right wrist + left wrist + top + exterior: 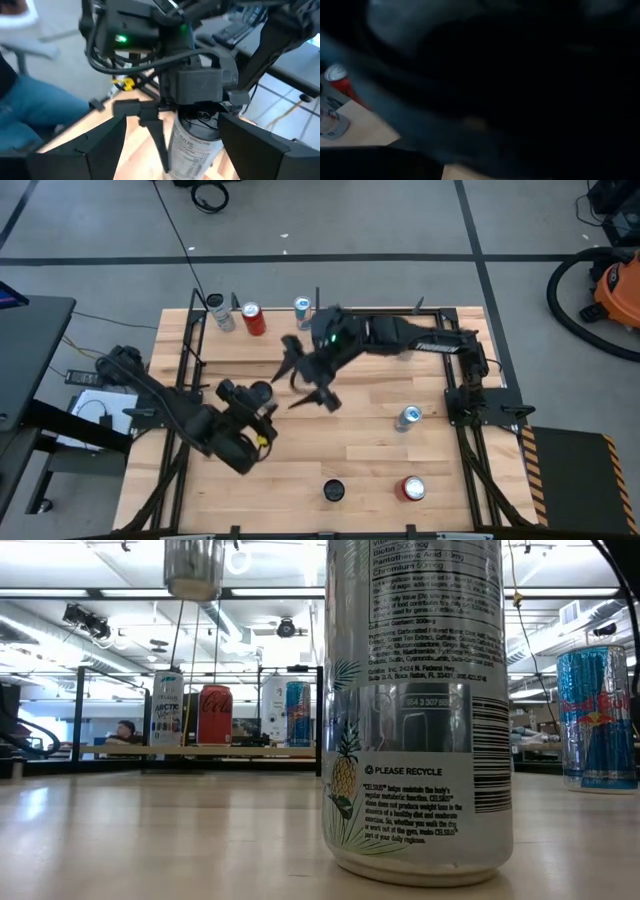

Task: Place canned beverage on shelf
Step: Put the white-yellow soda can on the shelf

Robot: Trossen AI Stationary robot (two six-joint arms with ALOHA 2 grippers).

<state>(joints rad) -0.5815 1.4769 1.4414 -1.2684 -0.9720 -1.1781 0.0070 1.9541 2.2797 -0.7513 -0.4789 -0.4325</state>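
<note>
Reading your near can (418,710) in the low view: "CELSIUS", "PLEASE RECYCLE", pineapple art. On the far shelf (200,751) stand Arctic (167,709), Coca-Cola (215,715) and Red Bull (297,713). Your left end effector (192,107) pinches a silver can (189,142) above the counter (370,450); your right end effector (305,380) is spread beside it.

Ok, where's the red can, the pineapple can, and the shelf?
red can (215,716), low view, middle of its red side.
pineapple can (415,790), low view, the printed label on its front.
shelf (250,751), low view, bare front edge of the pale board.
</note>
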